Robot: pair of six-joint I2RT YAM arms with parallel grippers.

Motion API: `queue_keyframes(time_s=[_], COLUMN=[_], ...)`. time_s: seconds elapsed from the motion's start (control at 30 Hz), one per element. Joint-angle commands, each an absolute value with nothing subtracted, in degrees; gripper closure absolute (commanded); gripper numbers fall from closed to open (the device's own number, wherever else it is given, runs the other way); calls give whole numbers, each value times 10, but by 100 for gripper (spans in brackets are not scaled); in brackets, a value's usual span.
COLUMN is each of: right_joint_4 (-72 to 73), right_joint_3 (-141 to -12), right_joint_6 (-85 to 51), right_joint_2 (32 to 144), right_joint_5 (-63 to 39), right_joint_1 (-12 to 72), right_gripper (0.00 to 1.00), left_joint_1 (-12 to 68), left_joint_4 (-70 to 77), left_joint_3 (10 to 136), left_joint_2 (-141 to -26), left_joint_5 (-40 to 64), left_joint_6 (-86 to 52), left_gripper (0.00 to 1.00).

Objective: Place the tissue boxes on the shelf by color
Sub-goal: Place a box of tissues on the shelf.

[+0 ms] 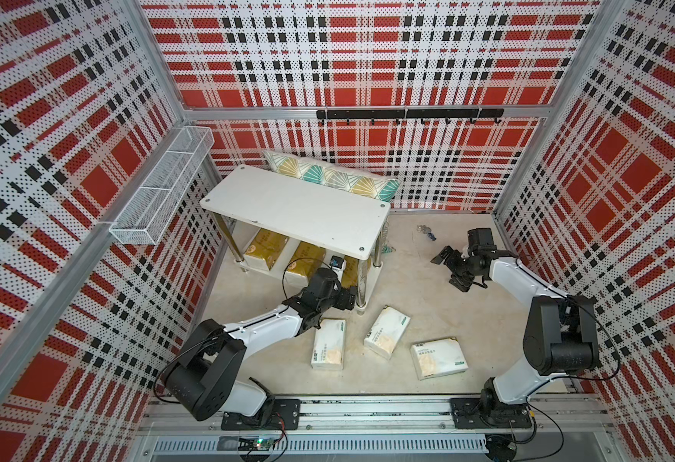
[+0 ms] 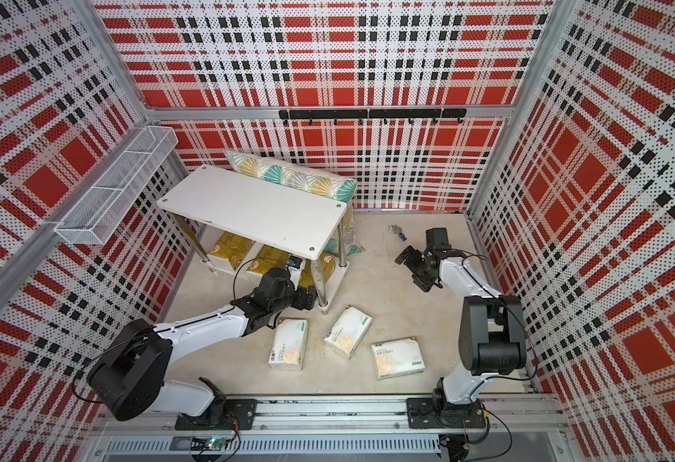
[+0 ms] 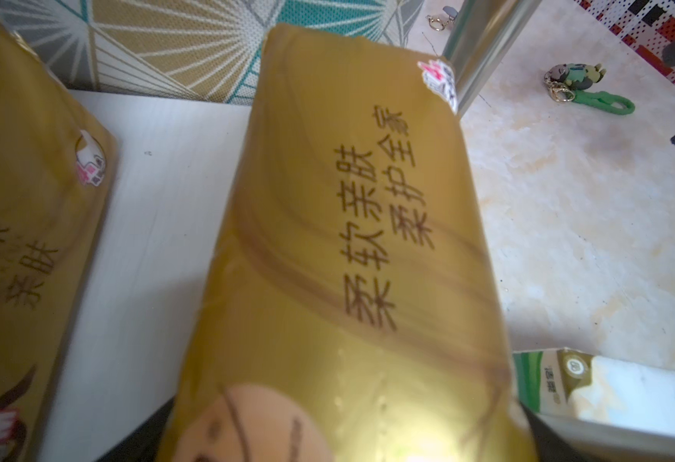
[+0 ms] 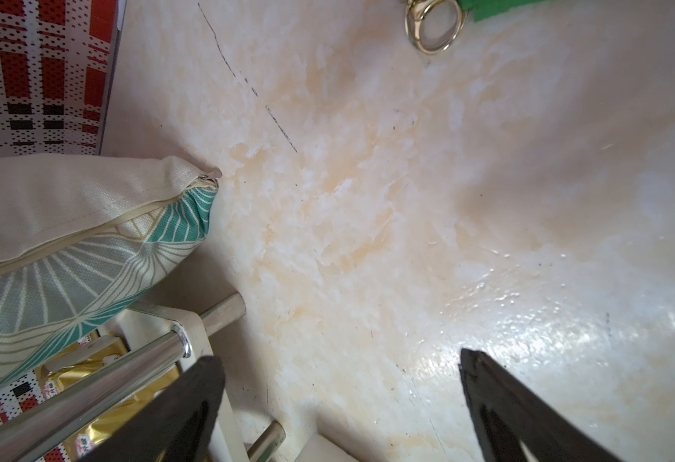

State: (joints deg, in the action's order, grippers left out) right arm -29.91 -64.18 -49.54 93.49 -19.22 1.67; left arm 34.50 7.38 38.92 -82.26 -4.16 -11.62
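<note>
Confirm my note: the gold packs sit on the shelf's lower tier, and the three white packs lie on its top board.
Not quite. The three white packs lie on the floor in front of the shelf, not on its top board; both top views show this. The gold packs do sit on the lower tier.

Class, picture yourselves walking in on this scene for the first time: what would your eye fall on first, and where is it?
The loud red, black and white plaid walls hit first, on all sides. Next comes the white shelf toward the back, gold tissue packs on its lower tier, and three white packs lying loose on the floor in front of it.
</note>
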Motion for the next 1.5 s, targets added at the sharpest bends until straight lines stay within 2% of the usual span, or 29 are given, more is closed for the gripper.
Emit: queue_keyframes(time_s=[0.0,0.53,1.47], right_joint_4=[-291,-286,-289], right_joint_3=[-638,-635,-644], right_joint_6=[-497,-499,-499], right_joint_2=[935,939,935], right_joint_5=[-192,-194,-182], right_joint_1=[21,25,38], right_gripper=[0,0,0], left_joint_1=[349,349,352], left_joint_4=[95,71,-10], left_joint_3=[390,393,376], left_joint_2=[-826,-789,-666], left_joint_5=[-56,-47,-76], left_joint_6=[-122,-121,-148], left_gripper=[8,2,1])
